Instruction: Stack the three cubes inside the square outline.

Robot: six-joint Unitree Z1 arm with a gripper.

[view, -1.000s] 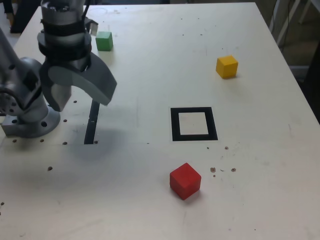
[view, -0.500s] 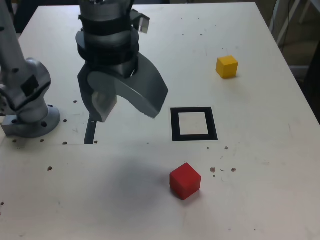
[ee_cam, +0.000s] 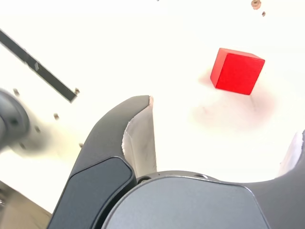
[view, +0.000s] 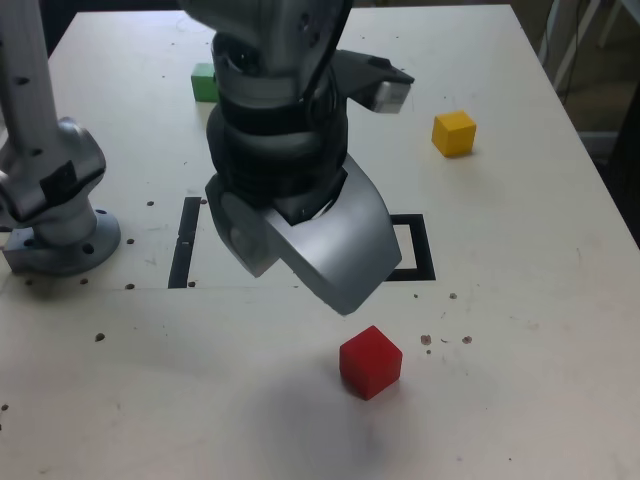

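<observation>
1. The grey, curved-fingered hand (view: pixel 300 262) hangs above the white table (view: pixel 520 300) with its jaws spread wide apart; it holds nothing and touches nothing.
2. In the wrist view the hand (ee_cam: pixel 224 138) shows one finger (ee_cam: pixel 119 138) in full and only the edge of the other at the frame's border, with bare table between them.
3. The small matte red cube (view: pixel 370 361) sits on the table in the foreground, just below and toward the exterior view's right of the hand, apart from it; in the wrist view the same cube (ee_cam: pixel 237 70) lies ahead of the open jaws.
4. The thick black square outline with a white centre (view: pixel 415 245) is mostly hidden behind the hand; only its side toward the exterior view's right shows.
5. The small yellow cube (view: pixel 454 133) stands well apart at the far right of the exterior view.
6. The small green cube (view: pixel 205 82) is far back, partly covered by the arm, so only a piece of it is seen.
7. The narrow black strip (view: pixel 184 243) lies near the arm's round grey base (view: pixel 60 240); the dark line (ee_cam: pixel 38 67) in the wrist view is probably this strip, though blur makes that uncertain.
8. Half a second ago the hand was further toward the exterior view's left and the square outline was in full view; the hand now covers most of it and is closer to the red cube. The cubes have not moved.
</observation>
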